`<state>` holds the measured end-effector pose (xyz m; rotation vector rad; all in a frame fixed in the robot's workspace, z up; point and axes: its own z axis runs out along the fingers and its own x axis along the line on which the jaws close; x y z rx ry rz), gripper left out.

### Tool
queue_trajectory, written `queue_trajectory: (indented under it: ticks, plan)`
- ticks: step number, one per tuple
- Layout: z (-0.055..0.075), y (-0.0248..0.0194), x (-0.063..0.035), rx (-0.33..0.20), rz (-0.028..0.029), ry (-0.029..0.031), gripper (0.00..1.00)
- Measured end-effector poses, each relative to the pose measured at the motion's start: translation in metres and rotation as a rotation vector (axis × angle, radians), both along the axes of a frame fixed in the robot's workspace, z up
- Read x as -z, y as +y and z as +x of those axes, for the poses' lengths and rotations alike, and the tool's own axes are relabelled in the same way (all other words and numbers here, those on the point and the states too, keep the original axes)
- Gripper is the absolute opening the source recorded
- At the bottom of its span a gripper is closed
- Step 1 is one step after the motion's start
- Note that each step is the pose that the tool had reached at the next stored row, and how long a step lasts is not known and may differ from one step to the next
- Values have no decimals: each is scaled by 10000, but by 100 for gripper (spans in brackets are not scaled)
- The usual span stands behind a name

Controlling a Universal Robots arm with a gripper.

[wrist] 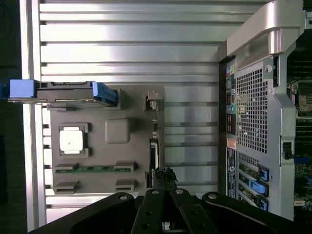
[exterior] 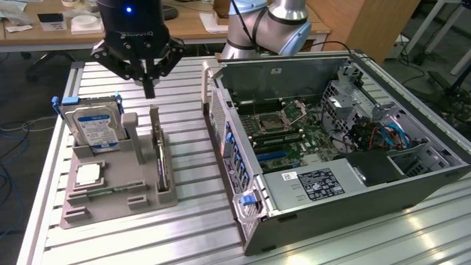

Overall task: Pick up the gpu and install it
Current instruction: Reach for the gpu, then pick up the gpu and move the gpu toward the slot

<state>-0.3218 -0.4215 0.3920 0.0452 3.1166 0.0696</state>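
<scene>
The gpu (exterior: 158, 149) stands on edge in a slot of the grey holder (exterior: 118, 201), a thin card with its top edge up. My gripper (exterior: 149, 91) hangs above the far end of the card, its fingers shut together with nothing between them and a clear gap down to the card. In the wrist view the gpu (wrist: 155, 139) shows edge-on as a narrow strip along the holder's (wrist: 117, 114) side, and my gripper (wrist: 163, 176) sits over one end of it. The open computer case (exterior: 412, 182) lies beside the holder, motherboard (exterior: 287, 143) exposed.
A silver hard drive (exterior: 92, 128) with a blue label stands in the holder, a square processor chip (exterior: 88, 174) lies flat beside it, and a green memory stick (wrist: 92, 169) lies in a slot. The case's perforated rear wall (wrist: 251, 112) is close to the holder. Ribbed metal tabletop (exterior: 184, 237) lies around.
</scene>
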Motion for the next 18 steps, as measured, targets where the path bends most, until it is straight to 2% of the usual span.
queue_trajectory:
  ticks: [9,18]
  plan:
    - [-179,-1,2,0,1,-2,11]
    - [-180,-1,1,0,1,0,11]
